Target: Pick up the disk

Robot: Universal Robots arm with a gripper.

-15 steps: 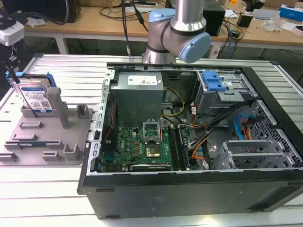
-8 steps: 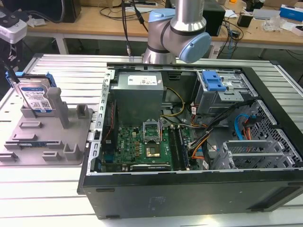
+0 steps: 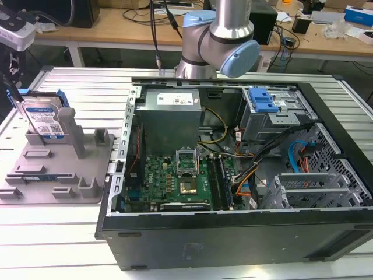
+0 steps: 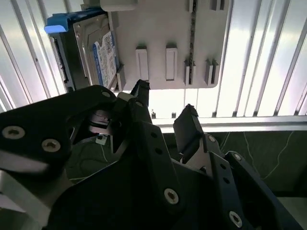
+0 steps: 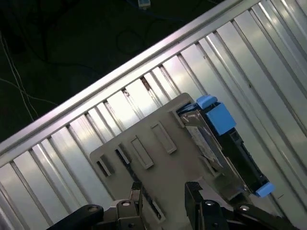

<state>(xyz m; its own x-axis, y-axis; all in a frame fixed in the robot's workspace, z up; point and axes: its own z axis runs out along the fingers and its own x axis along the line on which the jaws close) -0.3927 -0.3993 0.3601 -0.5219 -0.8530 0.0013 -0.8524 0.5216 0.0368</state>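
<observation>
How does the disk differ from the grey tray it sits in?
The disk stands on edge in a slot; the tray lies flat. The disk is silver with blue rails and a white-and-blue label; the tray is plain grey. The disk is smaller than the tray. Both are at the exterior view's left of the computer case.

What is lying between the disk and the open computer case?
In the exterior view, upright posts of the grey slotted tray stand between the disk and the computer case.

disk (image 3: 43, 120) upright in tray (image 3: 41, 177), open case (image 3: 233, 239)
</observation>
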